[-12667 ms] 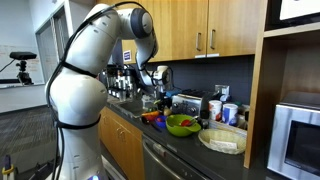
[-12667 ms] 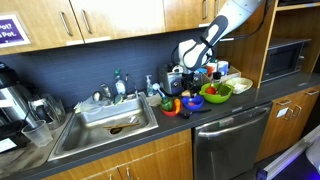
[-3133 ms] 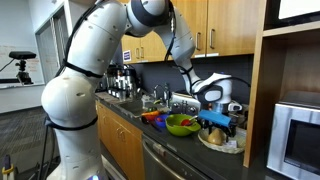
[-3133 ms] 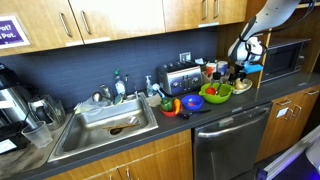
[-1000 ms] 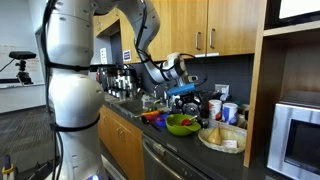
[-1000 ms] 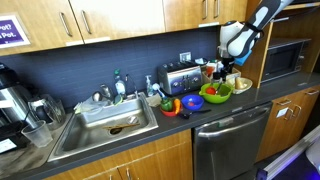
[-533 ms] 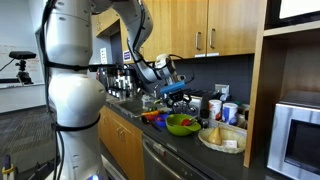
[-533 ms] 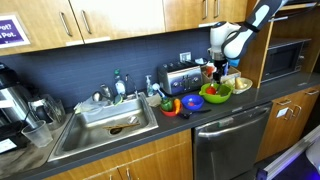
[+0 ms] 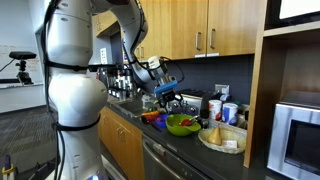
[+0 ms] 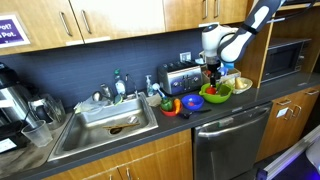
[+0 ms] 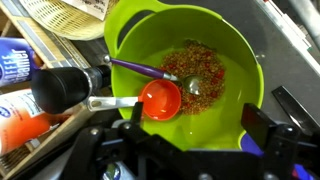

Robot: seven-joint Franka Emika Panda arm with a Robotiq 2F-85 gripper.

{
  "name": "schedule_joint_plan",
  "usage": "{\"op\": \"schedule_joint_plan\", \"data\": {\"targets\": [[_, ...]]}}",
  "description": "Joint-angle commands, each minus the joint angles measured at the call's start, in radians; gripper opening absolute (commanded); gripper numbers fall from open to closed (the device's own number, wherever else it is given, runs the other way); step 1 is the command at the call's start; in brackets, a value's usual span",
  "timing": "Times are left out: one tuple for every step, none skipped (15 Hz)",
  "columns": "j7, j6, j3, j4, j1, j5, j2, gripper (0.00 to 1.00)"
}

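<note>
Hovering open, the end effector (image 11: 182,142) overlooks a bowl (image 11: 135,35), its spoon (image 11: 150,70) lying handle-left.

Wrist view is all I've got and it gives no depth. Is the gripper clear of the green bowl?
Observer: Yes. In an exterior view the gripper hangs above the green bowl, apart from its rim.
Operator: Anything beside the bowl, outside my frame?
Observer: A blue bowl sits right next to it, on the side toward the sink.
Operator: And farther back?
Observer: A toaster stands behind the blue bowl.
</note>
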State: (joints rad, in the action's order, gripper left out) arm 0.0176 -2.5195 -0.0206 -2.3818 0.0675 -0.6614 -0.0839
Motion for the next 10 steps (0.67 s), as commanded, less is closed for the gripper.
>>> {"op": "schedule_joint_plan", "data": {"targets": [[-0.027, 0.033, -0.025, 0.011, 0.026, -0.049, -0.006, 1.00], [-0.025, 0.038, -0.032, 0.012, 0.032, -0.052, -0.006, 1.00], [-0.021, 0.042, -0.039, 0.013, 0.039, -0.055, -0.009, 1.00], [-0.020, 0.045, -0.045, 0.014, 0.044, -0.056, -0.010, 1.00], [-0.016, 0.048, -0.052, 0.015, 0.050, -0.055, -0.013, 1.00], [-0.004, 0.050, -0.060, 0.018, 0.055, -0.049, -0.020, 1.00], [0.003, 0.049, -0.066, 0.019, 0.060, -0.047, -0.024, 1.00], [0.012, 0.047, -0.073, 0.021, 0.066, -0.045, -0.030, 1.00], [0.025, 0.040, -0.079, 0.021, 0.069, -0.041, -0.037, 1.00], [0.043, 0.034, -0.084, 0.021, 0.072, -0.035, -0.041, 1.00]]}}
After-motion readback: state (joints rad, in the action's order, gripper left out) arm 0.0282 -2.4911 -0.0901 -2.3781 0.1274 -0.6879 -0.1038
